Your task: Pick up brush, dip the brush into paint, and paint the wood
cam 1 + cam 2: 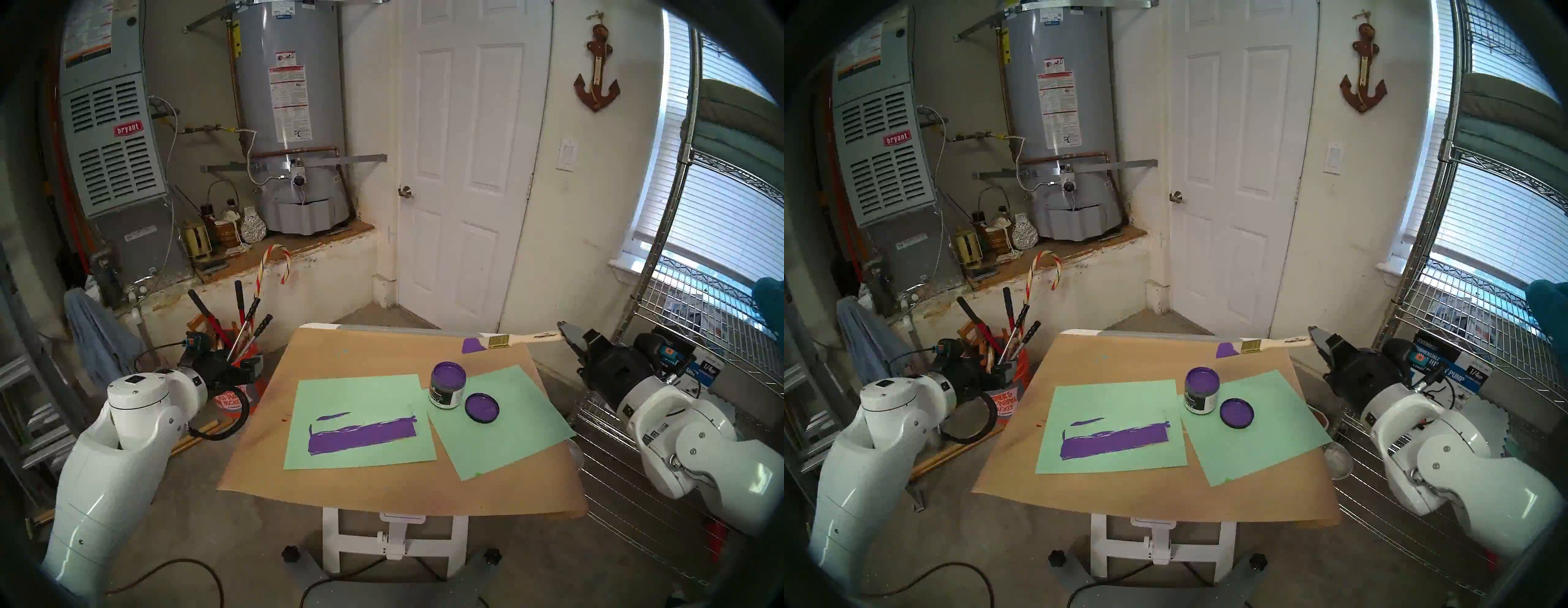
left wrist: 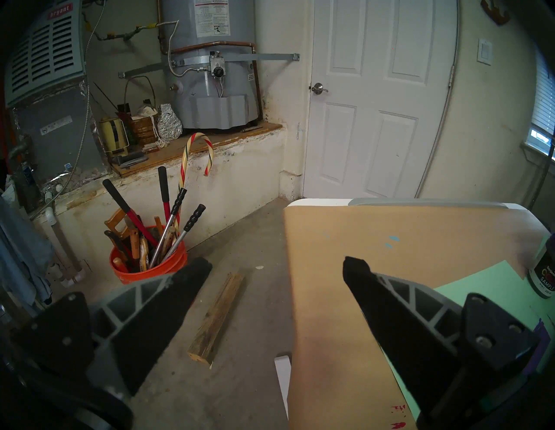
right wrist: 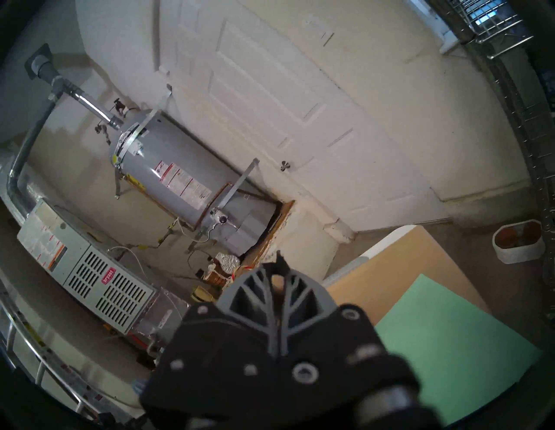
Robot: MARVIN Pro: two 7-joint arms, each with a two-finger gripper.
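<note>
The right gripper (image 1: 566, 335) pinched the lettered brush (image 1: 511, 339) handle; the left gripper (image 2: 274, 268) gaped empty. The paint (image 2: 543, 277) jar's label read "SAMPLE".

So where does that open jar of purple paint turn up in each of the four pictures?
Head left view: paint jar right of centre, beside its lid.
Head right view: jar just right of centre.
Left wrist view: jar cut by the right edge.
Right wrist view: not in it.
Shared landmark: green paper.

Right end effector (image 1: 566, 335) clamped, level; left end effector (image 2: 274, 267) spread wide.
</note>
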